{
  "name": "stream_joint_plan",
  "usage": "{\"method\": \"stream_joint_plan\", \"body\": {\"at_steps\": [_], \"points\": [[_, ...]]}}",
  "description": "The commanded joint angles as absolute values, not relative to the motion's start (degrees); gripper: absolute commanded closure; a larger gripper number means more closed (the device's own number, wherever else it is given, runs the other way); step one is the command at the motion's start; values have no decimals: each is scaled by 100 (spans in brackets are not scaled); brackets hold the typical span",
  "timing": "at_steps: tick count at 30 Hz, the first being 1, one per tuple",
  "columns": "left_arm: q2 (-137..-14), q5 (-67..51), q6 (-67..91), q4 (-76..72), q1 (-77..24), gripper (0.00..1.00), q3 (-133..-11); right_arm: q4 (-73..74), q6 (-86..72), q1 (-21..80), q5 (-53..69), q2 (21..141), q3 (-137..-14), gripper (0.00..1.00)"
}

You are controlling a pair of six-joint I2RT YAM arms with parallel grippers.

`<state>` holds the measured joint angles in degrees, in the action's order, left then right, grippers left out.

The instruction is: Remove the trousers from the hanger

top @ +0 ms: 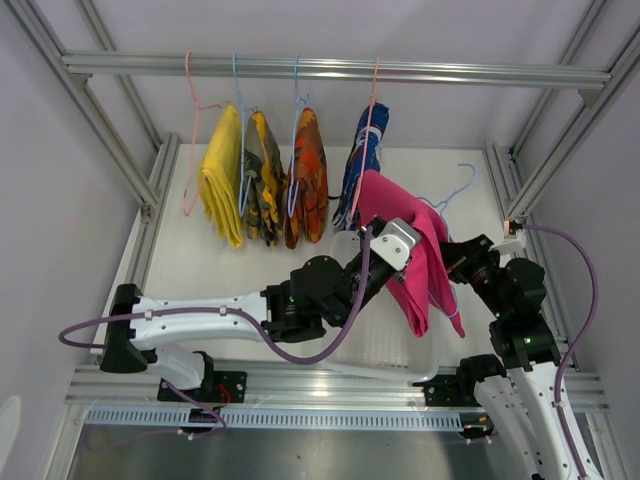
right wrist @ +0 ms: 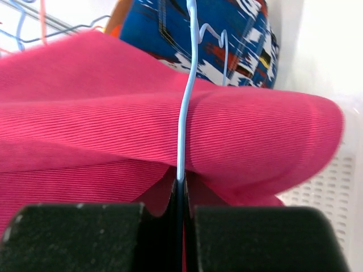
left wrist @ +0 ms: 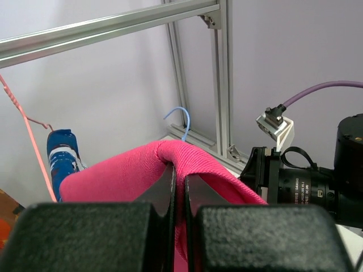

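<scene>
The magenta-pink trousers (top: 420, 265) hang folded over a light blue hanger (right wrist: 187, 107) between my two arms, away from the rail. My left gripper (left wrist: 178, 177) is shut on the top fold of the pink cloth (left wrist: 130, 173); in the top view it (top: 416, 232) sits at the cloth's upper edge. My right gripper (right wrist: 180, 184) is shut on the thin hanger wire under the pink cloth (right wrist: 113, 113); from above it (top: 451, 262) is at the garment's right side. The hanger's hook (top: 462, 185) pokes out free behind.
On the rail (top: 330, 68) hang yellow (top: 222, 175), olive camouflage (top: 262, 180), orange camouflage (top: 305, 180) and blue patterned (top: 362, 160) trousers. A white perforated tray (top: 385, 340) lies below the arms. Frame posts (left wrist: 218, 73) stand at the sides.
</scene>
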<state>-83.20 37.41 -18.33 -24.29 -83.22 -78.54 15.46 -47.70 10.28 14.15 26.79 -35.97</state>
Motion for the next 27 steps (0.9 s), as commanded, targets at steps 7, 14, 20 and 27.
{"method": "stream_joint_plan", "body": {"at_steps": [7,14,20,27], "points": [[-7454,3727,-2522,-3437,-8455,100,-8235,1380,-4614,1020,1257,2777,-3402,100],[-7014,3823,-2777,-3314,-8543,100,-8218,1547,-4509,1011,1248,2690,-3287,100],[-6654,3937,-2857,-3208,-8631,100,-7981,1898,-4263,1020,1134,2496,-3322,100],[-6039,3999,-2786,-3243,-8798,100,-7077,2416,-3903,1011,976,2303,-3647,100]]}}
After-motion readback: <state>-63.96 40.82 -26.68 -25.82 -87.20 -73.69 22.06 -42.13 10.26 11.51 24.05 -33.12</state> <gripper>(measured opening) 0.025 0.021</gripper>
